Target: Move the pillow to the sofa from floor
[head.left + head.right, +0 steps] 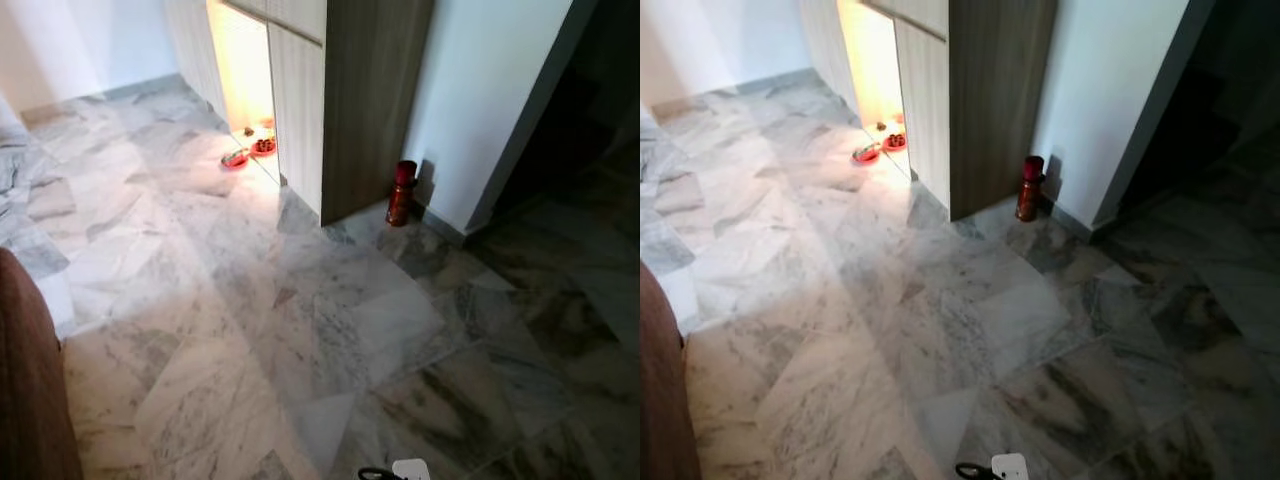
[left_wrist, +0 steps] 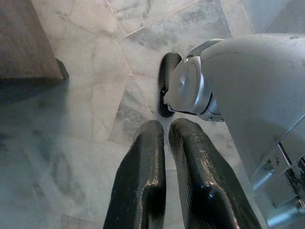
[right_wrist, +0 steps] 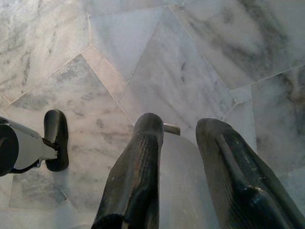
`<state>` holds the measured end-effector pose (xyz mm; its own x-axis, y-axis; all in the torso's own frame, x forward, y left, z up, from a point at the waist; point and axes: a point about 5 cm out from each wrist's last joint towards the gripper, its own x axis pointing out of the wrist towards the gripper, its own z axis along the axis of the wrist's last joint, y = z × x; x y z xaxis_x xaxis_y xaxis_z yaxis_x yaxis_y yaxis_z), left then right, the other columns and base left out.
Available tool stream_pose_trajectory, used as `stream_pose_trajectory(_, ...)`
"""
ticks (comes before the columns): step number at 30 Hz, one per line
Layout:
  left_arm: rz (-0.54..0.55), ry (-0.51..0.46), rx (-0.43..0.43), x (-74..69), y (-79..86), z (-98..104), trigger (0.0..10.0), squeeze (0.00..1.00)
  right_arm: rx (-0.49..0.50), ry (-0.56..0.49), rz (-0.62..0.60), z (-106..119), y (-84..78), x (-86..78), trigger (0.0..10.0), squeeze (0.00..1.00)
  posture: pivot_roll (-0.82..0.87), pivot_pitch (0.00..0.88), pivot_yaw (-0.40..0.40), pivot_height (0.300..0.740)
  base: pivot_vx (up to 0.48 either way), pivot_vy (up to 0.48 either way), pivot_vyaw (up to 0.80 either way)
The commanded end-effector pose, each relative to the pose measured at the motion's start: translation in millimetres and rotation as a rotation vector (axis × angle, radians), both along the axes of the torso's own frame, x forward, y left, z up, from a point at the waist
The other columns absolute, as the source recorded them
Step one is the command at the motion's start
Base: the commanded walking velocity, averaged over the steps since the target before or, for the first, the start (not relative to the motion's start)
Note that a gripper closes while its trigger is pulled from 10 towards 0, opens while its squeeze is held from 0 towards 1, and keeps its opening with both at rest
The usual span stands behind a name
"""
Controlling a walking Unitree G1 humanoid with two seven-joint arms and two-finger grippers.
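Grey-veined marble floor (image 1: 250, 300) carries everything. A wooden cabinet (image 1: 350, 100) stands on it as the landmark: a dark red bottle (image 1: 401, 193) stands upright just beside its corner, and two small red bowls (image 1: 248, 153) sit by its lit front.

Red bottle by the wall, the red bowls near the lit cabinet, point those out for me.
red bottle (image 1: 401, 193): left eye view, middle of its body.
red bowls (image 1: 236, 158): left eye view, rim of the nearer bowl.
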<state>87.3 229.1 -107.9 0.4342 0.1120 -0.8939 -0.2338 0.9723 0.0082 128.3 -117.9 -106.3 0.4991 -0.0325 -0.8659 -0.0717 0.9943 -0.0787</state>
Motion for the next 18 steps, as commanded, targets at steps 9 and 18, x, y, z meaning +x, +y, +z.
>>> stream_pose_trajectory(9,-0.034,-0.233,0.116,69.0,11.6,26.5,10.0,0.0,-0.084,-0.127,-0.226,7.9,46.2,-32.5,10.0,0.0,0.02,0.084,-0.012,0.723,0.0,0.0,0.0)
stream_pose_trajectory(18,-0.025,-0.367,0.196,105.0,16.6,46.8,10.0,0.0,-0.101,-0.283,-0.303,56.1,-142.6,83.4,10.0,0.0,0.02,0.077,-0.011,0.723,0.0,0.0,0.0)
